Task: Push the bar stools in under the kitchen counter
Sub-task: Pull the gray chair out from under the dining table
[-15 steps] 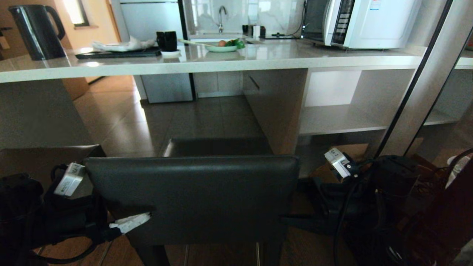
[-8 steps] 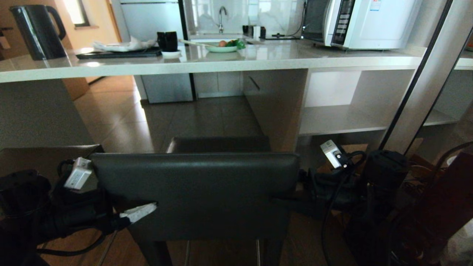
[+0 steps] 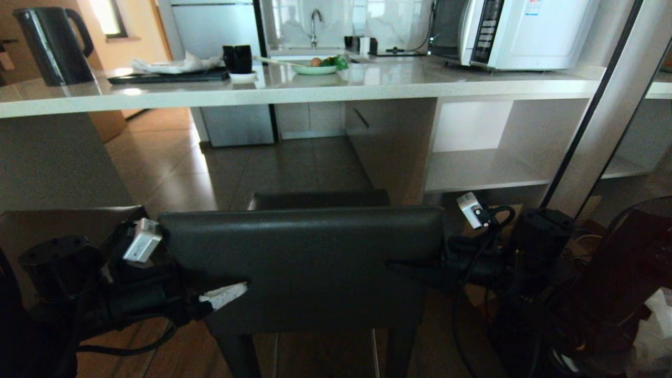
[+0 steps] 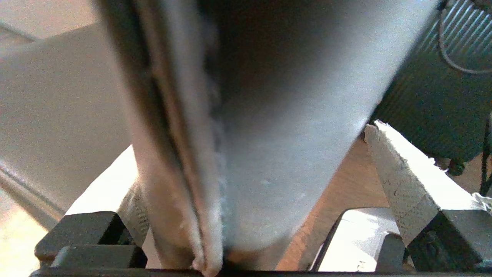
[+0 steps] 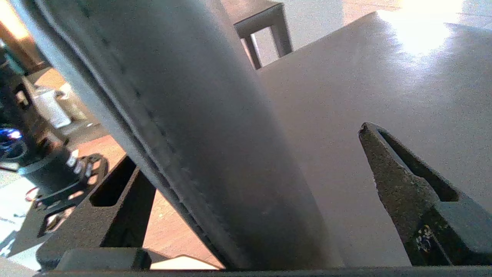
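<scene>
A dark grey bar stool (image 3: 304, 268) stands in front of the robot, its low backrest facing the camera and its seat pointing toward the pale stone bench (image 3: 273, 86). The stool is still on the near side of the bench, with bare floor between its seat and the bench edge above. A second stool's seat (image 3: 63, 220) shows at the left, near the bench's slab end leg (image 3: 52, 157).

The left end effector (image 3: 223, 295) is at the backrest's left edge, released, its fingers spread wide with the edge between them; one white-padded finger (image 4: 403, 169) shows well clear of the backrest in the left wrist view. The right end effector (image 3: 415, 265) is at the backrest's right edge, likewise spread wide around the edge, with a dark finger (image 5: 399, 184) standing apart from the padding. Neither is clenched on the backrest.

On the bench, a pale green bowl (image 3: 314, 67) holds green and orange food, too small to identify. A black kettle (image 3: 50, 44) stands at the left end, a dark tray (image 3: 168, 76) carries crumpled white material, two black cups (image 3: 237, 58) sit beside it, and a white microwave (image 3: 517, 31) stands at the right.
</scene>
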Robot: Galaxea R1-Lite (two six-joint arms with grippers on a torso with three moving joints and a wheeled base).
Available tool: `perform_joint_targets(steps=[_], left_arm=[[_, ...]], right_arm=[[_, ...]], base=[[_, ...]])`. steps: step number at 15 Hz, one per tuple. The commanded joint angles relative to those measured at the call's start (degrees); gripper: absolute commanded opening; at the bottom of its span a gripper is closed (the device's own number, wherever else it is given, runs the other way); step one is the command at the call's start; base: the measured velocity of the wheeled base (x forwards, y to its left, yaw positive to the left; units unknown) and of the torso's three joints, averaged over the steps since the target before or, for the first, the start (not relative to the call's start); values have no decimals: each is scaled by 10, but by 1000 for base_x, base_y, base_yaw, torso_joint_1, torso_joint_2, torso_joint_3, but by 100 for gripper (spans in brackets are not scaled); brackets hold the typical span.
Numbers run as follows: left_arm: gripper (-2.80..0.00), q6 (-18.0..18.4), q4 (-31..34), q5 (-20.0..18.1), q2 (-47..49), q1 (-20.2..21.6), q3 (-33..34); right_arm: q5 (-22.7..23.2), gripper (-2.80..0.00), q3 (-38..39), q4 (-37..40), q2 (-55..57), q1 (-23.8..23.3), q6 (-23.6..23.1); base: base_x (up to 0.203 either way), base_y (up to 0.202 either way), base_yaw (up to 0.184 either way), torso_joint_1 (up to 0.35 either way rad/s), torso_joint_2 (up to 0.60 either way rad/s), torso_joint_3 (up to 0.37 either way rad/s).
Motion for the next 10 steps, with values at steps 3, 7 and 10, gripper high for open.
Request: perform_joint_targets(steps=[3,7,10], left_arm=[[0,1,-4,44,2,-53,7],[0,1,-4,46,-5,-68,8],[0,1,-4,46,-21,-44,11]], right_arm=[[2,0,-7,-5,8,-29,1],[1,0,-7,-5,11,-33,1],[4,0,9,-5,-8,-33,0]], base=[[0,0,0,0,0,0],[0,0,0,0,0,0],[0,0,0,0,0,0]])
